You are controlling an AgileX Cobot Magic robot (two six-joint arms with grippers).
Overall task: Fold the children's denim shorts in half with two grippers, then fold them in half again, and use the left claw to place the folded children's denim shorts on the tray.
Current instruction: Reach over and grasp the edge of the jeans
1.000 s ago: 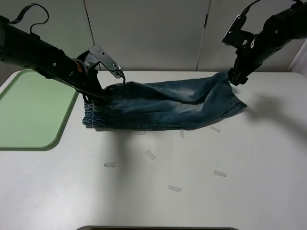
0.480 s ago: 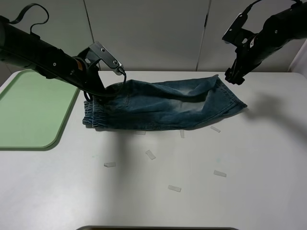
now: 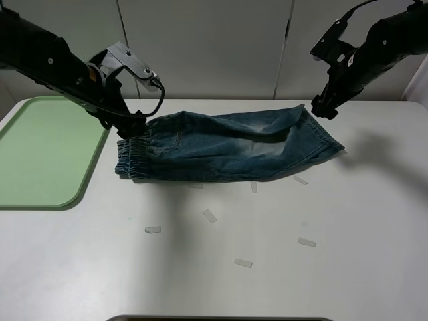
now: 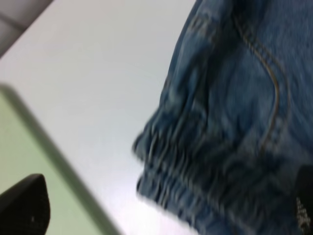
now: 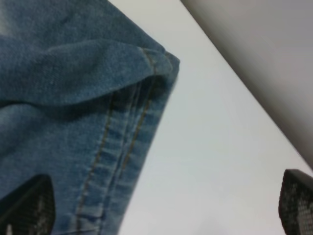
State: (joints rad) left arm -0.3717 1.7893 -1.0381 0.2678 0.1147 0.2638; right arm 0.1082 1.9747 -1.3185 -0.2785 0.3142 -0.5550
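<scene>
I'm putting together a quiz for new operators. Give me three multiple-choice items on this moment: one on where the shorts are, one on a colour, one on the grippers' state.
1. Where do the shorts lie?
A. On the tray
B. On the table, beside the tray
C. Hanging from a gripper

2. What colour is the tray?
A. Pale green
B. Red
C. Black

3. How are the left gripper and the right gripper?
A. Both shut on the shorts
B. Only the left open
C. Both open, holding nothing

Answers:
1 B: the shorts lie flat on the table next to the tray.
2 A: the tray is pale green.
3 C: both wrist views show the jaws wide apart, clear of the denim.
</scene>
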